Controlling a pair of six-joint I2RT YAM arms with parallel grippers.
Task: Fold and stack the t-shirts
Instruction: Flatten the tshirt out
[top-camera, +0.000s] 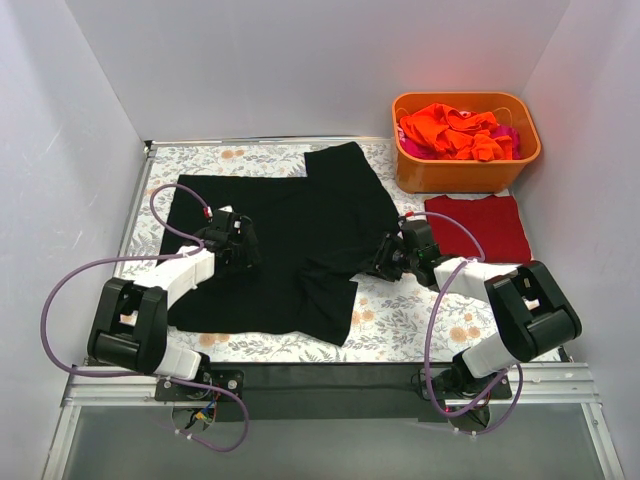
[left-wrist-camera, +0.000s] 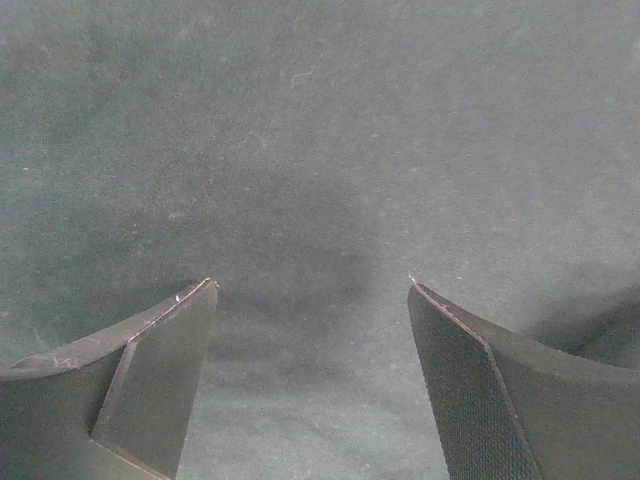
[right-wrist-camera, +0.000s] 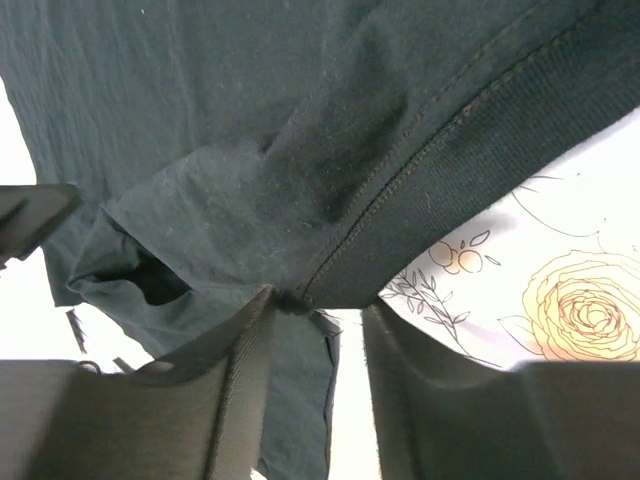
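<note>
A large black t-shirt (top-camera: 300, 225) lies spread on the tablecloth, with one part folded up toward the back. My left gripper (top-camera: 243, 245) hovers low over its left half. It is open, and only flat black fabric (left-wrist-camera: 320, 130) shows between its fingertips (left-wrist-camera: 312, 285). My right gripper (top-camera: 386, 258) is at the shirt's right edge. Its jaws stand partly apart around a stitched hem of the black t-shirt (right-wrist-camera: 250, 130), with a bright gap beside the cloth at the tips (right-wrist-camera: 318, 300). A dark red t-shirt (top-camera: 478, 227) lies folded at the right.
An orange plastic tub (top-camera: 465, 172) at the back right holds crumpled orange t-shirts (top-camera: 450, 128) and a pink one (top-camera: 508, 137). The floral tablecloth (top-camera: 400, 320) covers the table. White walls close in on three sides.
</note>
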